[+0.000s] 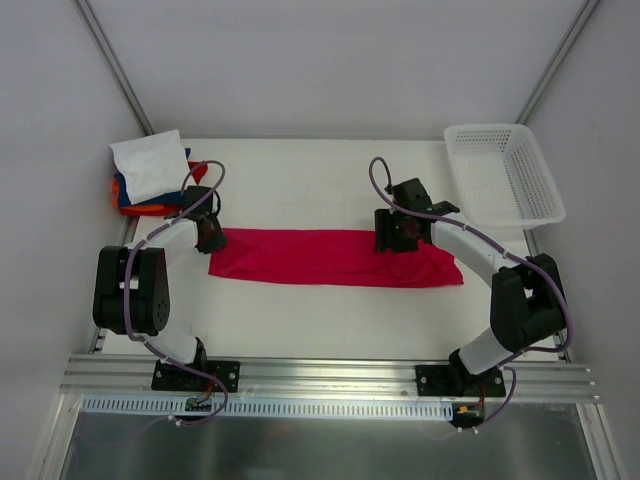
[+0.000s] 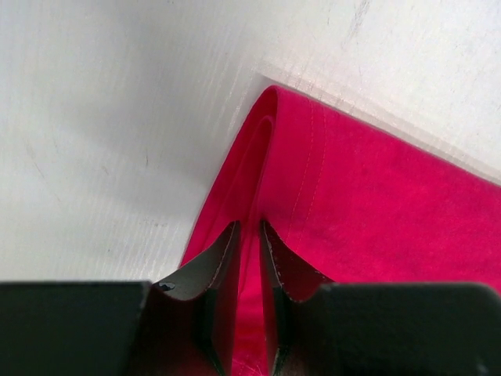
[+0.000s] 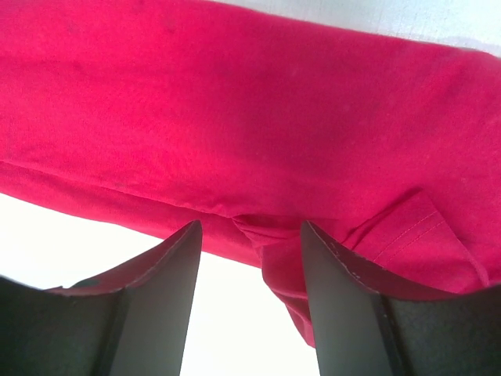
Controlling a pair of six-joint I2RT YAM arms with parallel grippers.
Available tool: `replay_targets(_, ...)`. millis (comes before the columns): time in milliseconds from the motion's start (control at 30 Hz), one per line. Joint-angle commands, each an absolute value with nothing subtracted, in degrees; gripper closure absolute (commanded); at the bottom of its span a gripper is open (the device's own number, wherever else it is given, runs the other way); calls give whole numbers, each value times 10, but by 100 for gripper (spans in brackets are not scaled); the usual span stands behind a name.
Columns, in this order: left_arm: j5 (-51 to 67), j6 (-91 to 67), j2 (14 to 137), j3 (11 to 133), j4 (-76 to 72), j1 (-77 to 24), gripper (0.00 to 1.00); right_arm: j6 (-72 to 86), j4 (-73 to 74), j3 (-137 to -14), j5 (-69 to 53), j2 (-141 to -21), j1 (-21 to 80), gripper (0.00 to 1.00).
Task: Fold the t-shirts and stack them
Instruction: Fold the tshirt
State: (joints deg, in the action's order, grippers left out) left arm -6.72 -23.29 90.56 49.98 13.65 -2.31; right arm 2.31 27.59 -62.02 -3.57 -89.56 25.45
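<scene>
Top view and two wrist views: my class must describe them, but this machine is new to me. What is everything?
Two robot arms are bolted to a table. The top view looks down from behind them; each wrist view looks past one arm's own fingers. A crimson t-shirt, folded into a long strip, lies across the table. A pile of folded t-shirts sits far left; a white mesh basket sits far right. The left end effector pinches the strip's end; the right end effector stands open over a fold.
</scene>
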Motion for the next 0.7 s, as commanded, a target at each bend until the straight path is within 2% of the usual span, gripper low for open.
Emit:
replay_targets(0, -71, -222, 913, 518, 136, -27, 85, 20, 266, -618, -46, -882, 258, 44)
replay_targets(667, -64, -214, 925, 542, 147, -27, 93, 25, 263, -615, -50, -883, 258, 45)
